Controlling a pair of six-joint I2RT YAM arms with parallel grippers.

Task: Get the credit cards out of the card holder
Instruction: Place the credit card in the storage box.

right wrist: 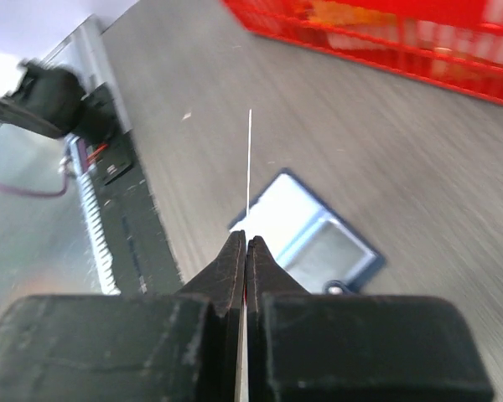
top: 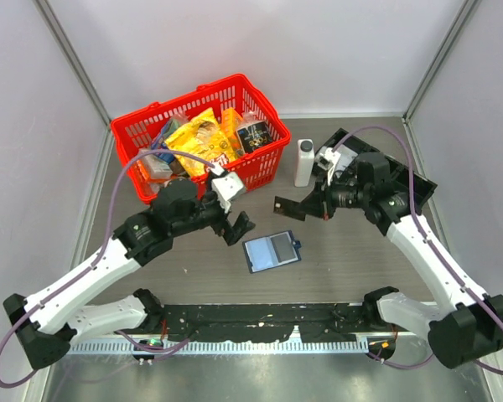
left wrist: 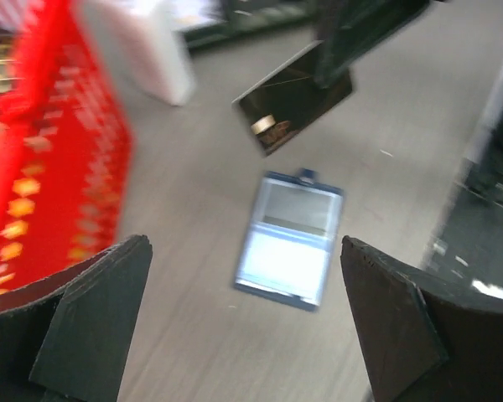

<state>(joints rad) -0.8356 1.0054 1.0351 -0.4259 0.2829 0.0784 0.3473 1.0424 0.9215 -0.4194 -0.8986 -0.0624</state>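
While the holder (top: 272, 251) lay open and flat mid-table, right gripper (right wrist: 246, 243) clamped tight on a dark card (left wrist: 295, 100), held just beyond its far edge, left gripper (top: 241, 229) spread wide, empty, near its left side

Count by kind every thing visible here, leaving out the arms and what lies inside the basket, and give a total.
credit card: 1
card holder: 1
red basket: 1
white bottle: 1
black tray: 1
Total: 5
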